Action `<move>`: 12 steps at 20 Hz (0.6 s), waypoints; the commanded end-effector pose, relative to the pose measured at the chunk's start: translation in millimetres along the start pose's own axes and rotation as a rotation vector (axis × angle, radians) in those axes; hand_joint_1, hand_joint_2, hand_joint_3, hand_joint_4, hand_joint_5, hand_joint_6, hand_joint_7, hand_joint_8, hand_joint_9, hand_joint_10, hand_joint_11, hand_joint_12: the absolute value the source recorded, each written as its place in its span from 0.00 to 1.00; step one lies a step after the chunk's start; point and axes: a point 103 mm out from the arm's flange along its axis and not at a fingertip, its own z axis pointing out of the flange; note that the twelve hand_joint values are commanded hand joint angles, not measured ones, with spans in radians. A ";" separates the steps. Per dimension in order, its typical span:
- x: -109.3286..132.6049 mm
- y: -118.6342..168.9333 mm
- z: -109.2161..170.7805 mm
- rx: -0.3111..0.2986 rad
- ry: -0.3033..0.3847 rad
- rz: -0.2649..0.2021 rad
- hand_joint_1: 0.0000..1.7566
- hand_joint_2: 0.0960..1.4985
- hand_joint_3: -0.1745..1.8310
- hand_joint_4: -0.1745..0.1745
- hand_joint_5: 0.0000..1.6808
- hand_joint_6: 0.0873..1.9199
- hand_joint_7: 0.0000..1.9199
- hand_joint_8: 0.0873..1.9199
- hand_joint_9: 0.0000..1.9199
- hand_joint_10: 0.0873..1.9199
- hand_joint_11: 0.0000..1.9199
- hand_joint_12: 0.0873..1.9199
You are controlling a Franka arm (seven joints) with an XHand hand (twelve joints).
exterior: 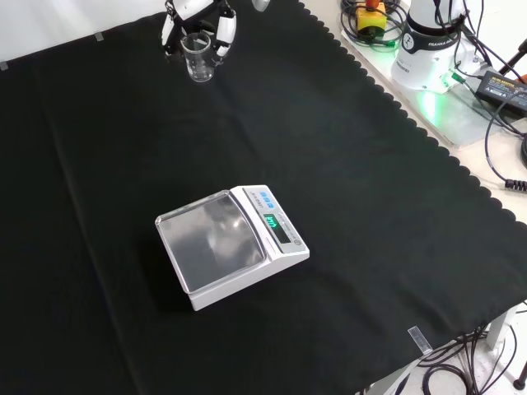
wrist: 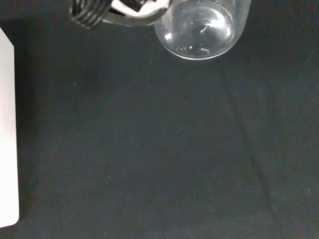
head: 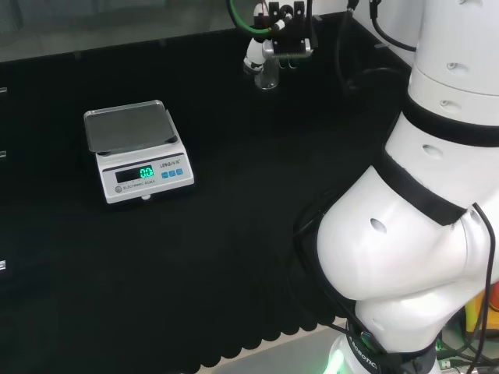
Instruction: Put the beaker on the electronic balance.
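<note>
One clear, empty beaker (exterior: pixel 198 59) is held upright.

Clear beaker (exterior: pixel 198 59) — white balance (exterior: pixel 233 245), green digits — black cloth (exterior: pixel 370 214).

A small clear glass beaker (exterior: pixel 198 59) is held upright in the gripper and looks empty, far back above the black cloth. The white electronic balance (exterior: pixel 232 245), its steel pan bare and its display lit green, sits well apart from the beaker mid-cloth.

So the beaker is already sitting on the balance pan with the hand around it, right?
Not on the pan. The front view shows the beaker held up over the black cloth near its far edge, well apart from the balance, whose pan is bare. The hand is around it.
</note>
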 end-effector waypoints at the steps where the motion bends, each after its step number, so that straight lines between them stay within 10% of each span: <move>1: 26.4 -2.5 5.4 0.001 -0.022 -0.020 0.66 0.52 0.40 0.00 0.34 0.43 0.48 0.48 0.71 0.35 0.79 0.31; 12: 84.8 7.3 6.4 -0.005 0.026 -0.157 0.66 0.52 0.40 0.00 0.34 0.44 0.48 0.48 0.71 0.36 0.79 0.31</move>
